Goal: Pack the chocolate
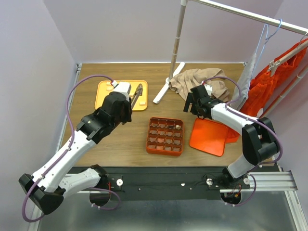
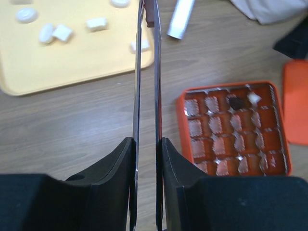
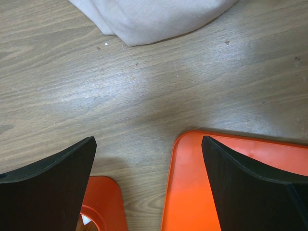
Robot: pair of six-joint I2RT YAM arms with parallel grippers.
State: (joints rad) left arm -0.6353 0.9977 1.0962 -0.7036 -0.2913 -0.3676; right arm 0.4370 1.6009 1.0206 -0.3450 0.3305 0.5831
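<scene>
I am hovering over the wood-grain desk point(image 1: 120, 144), with the smooth yellow tray point(image 2: 72, 62) lying ahead-left of my left fingers point(image 2: 115, 173) and the orange gridded box point(image 2: 226, 85) to their right. They are clenching thin steel tongs point(image 2: 158, 86), and these are pinching a brown chocolate lump point(image 2: 150, 13) at the far tips. I am judging that the slick blades risk dropping it short of the small cells. White lumps point(image 2: 61, 32) are lying on the tray. My right fingers point(image 3: 48, 168) are hanging released.

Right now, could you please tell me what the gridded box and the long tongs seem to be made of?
The gridded box looks like matte orange plastic; its cells glint, so perhaps a foil or glossy liner. The tongs seem to be thin polished metal, dark with bright reflections along the edges.
</scene>
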